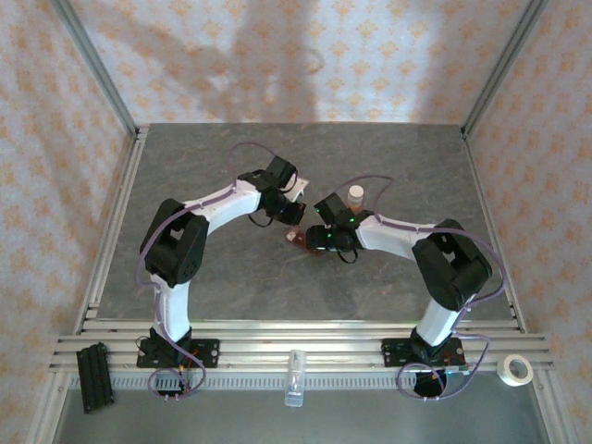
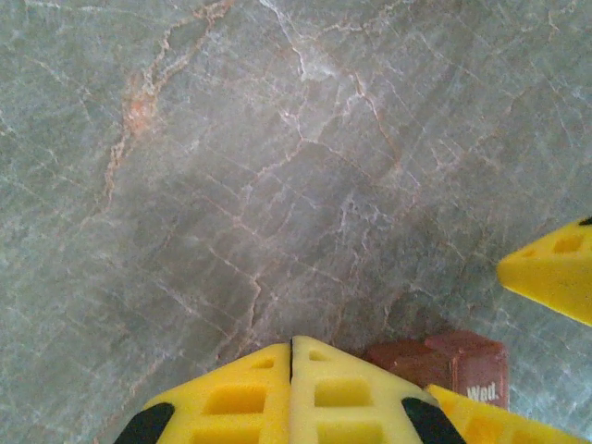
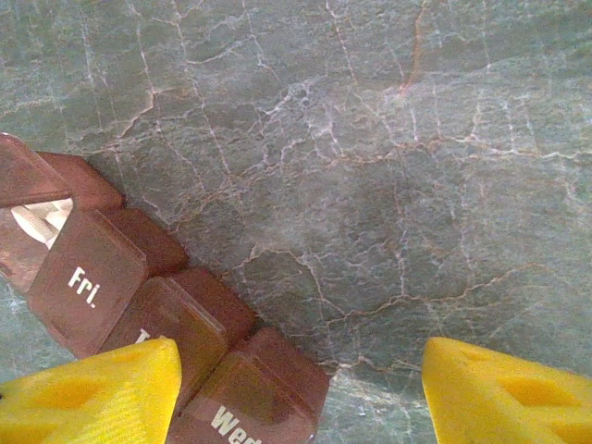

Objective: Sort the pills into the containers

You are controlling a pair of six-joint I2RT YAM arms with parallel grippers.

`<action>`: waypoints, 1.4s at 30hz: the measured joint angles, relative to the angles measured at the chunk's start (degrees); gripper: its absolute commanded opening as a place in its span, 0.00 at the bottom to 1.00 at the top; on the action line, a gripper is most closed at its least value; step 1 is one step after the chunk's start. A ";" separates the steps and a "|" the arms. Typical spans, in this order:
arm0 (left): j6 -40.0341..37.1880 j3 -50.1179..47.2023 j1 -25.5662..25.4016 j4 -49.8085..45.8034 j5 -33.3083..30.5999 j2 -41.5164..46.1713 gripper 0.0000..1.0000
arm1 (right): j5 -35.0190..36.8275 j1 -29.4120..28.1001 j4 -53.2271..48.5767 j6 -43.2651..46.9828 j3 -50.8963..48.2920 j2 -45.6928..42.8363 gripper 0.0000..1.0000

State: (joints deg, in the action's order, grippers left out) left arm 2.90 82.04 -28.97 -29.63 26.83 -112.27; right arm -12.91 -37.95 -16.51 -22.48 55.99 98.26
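Containers (image 3: 120,287): brown strip on desk (image 3: 416,185), lower left of right wrist view; one compartment open, white pills (image 3: 42,222) inside. Left claw (image 2: 291,351): clenched, beside strip. Right claw (image 3: 301,370): released, over strip's end.

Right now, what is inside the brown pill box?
In the pill box, white pieces show beside the Fri. compartment; closed lids hide the rest.

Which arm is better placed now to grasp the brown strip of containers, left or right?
Probably the right. The right end effector is open, and the containers appear partly between its fingers. The left end effector is shut, with the strip off to its side.
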 measured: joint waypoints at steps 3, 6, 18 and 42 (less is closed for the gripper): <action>0.00 -1.05 -0.28 -0.48 0.07 1.55 0.00 | 0.00 0.00 0.15 -0.04 -0.02 0.04 0.69; 0.02 -2.03 -0.72 -0.76 0.24 3.32 0.00 | -0.02 0.00 0.31 -0.24 -0.09 0.07 0.69; 0.02 -5.33 -1.42 -1.05 0.42 5.07 0.00 | -0.02 0.00 1.20 -0.85 -0.46 0.07 0.69; 0.22 7.04 -1.40 -1.01 -1.38 1.20 0.00 | -0.02 0.00 1.84 -0.92 -0.72 0.07 0.69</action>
State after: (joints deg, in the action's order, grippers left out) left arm 3.11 89.08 -30.37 -30.63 25.45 -111.07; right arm -12.93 -37.95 -14.68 -23.40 55.27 98.32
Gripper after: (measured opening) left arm 0.052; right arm 0.689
